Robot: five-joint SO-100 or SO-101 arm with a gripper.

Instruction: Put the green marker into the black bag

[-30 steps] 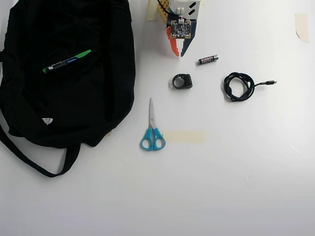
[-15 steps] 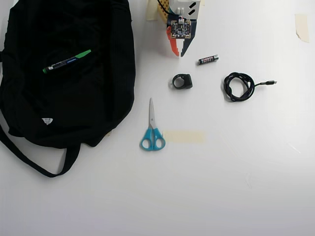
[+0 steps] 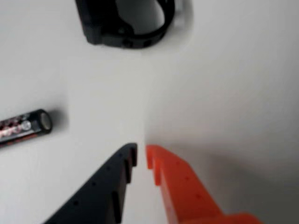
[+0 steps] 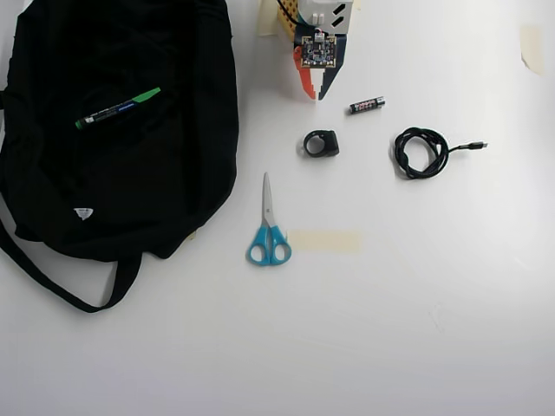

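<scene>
The green marker is lying on top of the black bag, slanted with its green cap toward the upper right in the overhead view, resting on the fabric rather than visibly tucked inside; whether it is sitting in an opening cannot be told from the dark cloth. The end effector is sitting well apart from it, near the top edge of the bench, parked close to the arm's base, which reads as a rest pose and not a reach. In the wrist view the end effector is showing its black and orange fingers nearly pressed together with only a thin gap and nothing between them, so it is clenched on nothing. A small battery and a black ring-shaped clip are lying just ahead of it, untouched. The scissors and coiled cable are lying apart on the bench as clutter unrelated to the task.
</scene>
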